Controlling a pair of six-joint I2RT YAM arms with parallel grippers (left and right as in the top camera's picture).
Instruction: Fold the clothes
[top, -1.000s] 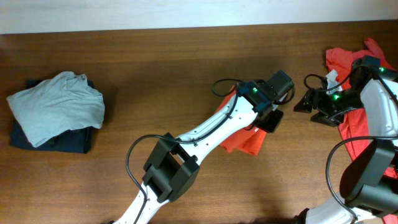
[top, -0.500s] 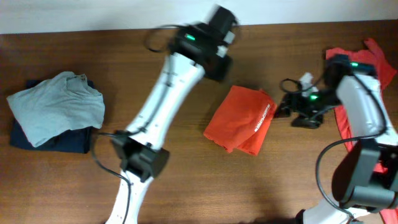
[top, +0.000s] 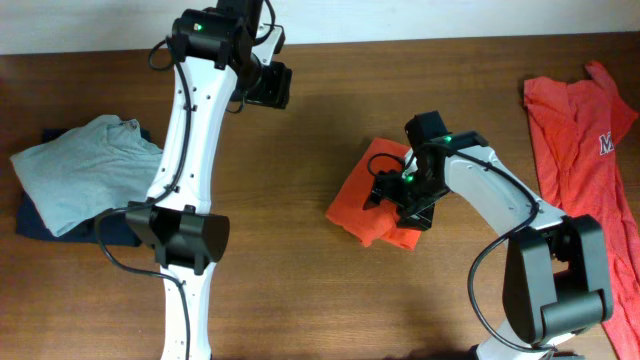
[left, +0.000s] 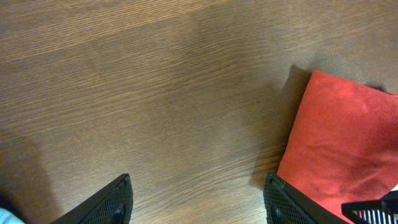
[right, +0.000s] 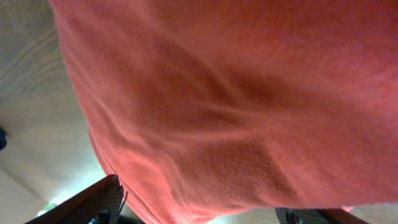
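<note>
**A:** Overhead cam: folded red shirt (top: 352, 205) sits in the middle of the table (top: 300, 270). The right gripper (top: 393, 193) hovers over it, fingers spread wide, pinching nothing. The left gripper (left: 199, 199) is spread too, over bare wood.

**B:** Looks like that one's not done yet. I'd guess next is pinching the folded shirt with the right gripper and adjusting it.

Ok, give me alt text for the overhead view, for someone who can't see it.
A folded orange-red shirt lies centre-frame with the right tool over it, jaws open. The left tool hangs open near the far edge; an unfolded orange-red T-shirt lies at right, a grey garment on a dark garment at left.
</note>
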